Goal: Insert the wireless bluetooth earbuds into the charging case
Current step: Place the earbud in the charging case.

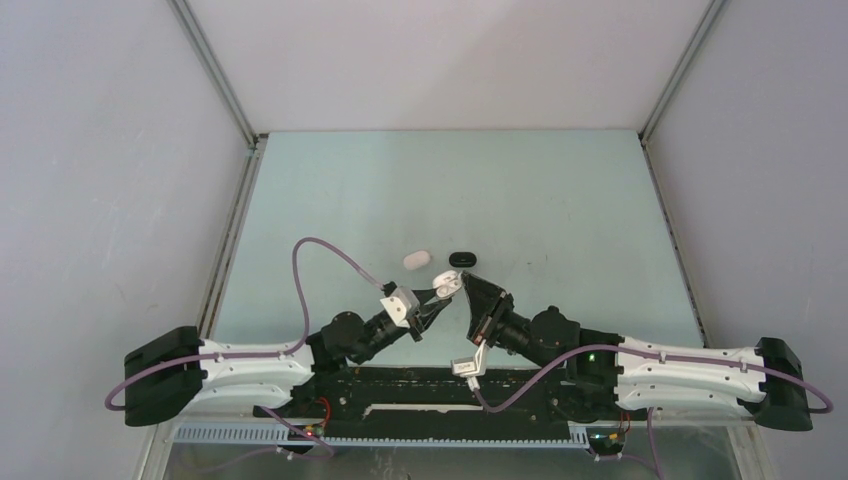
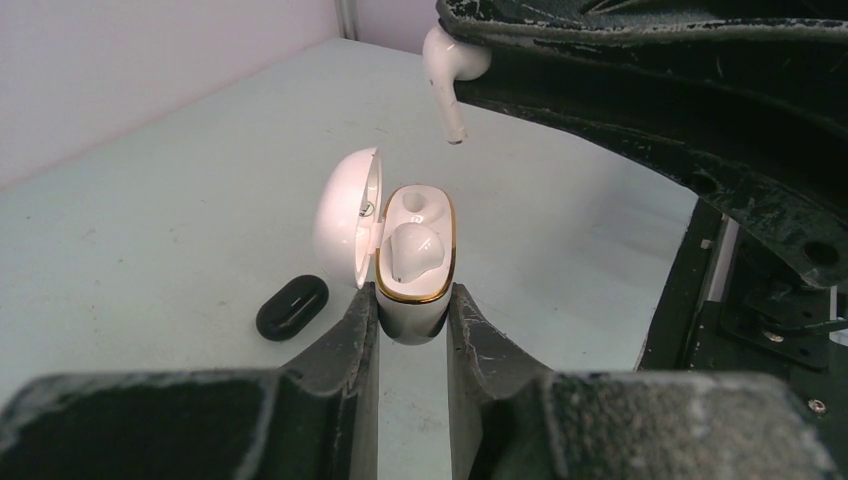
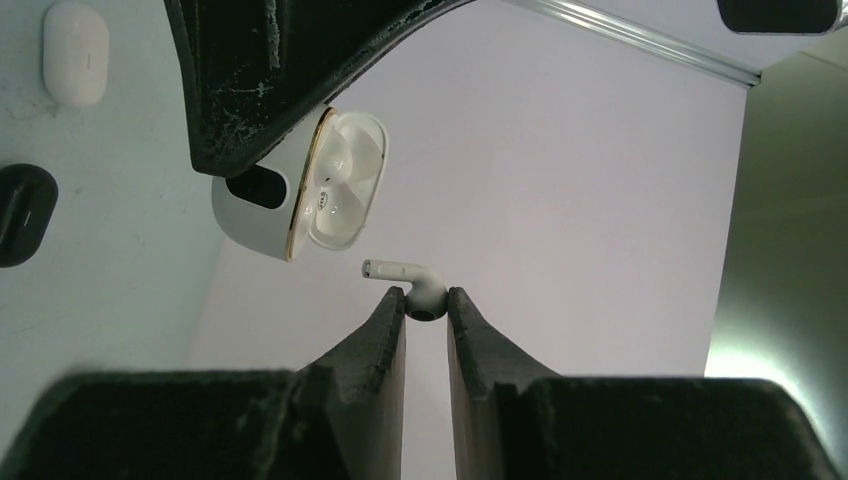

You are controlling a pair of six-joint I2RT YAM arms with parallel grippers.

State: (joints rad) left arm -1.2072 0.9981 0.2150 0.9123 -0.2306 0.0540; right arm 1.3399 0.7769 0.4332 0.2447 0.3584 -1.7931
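Observation:
My left gripper (image 2: 413,308) is shut on the base of a white charging case (image 2: 414,324) with a gold rim, held off the table with its lid (image 2: 345,215) hinged open to the left. One white earbud (image 2: 412,250) sits in the nearer socket; the farther socket (image 2: 415,205) is empty. My right gripper (image 3: 427,300) is shut on the head of a second white earbud (image 3: 415,285), whose stem points toward the case (image 3: 262,225). That earbud (image 2: 447,75) hangs just above and beyond the open case. Both grippers meet over the near middle of the table (image 1: 455,285).
A closed white case (image 1: 415,258) and a closed black case (image 1: 461,259) lie on the pale green table just beyond the grippers. The black case (image 2: 292,306) lies slightly right of my left fingers. White walls enclose the table on three sides.

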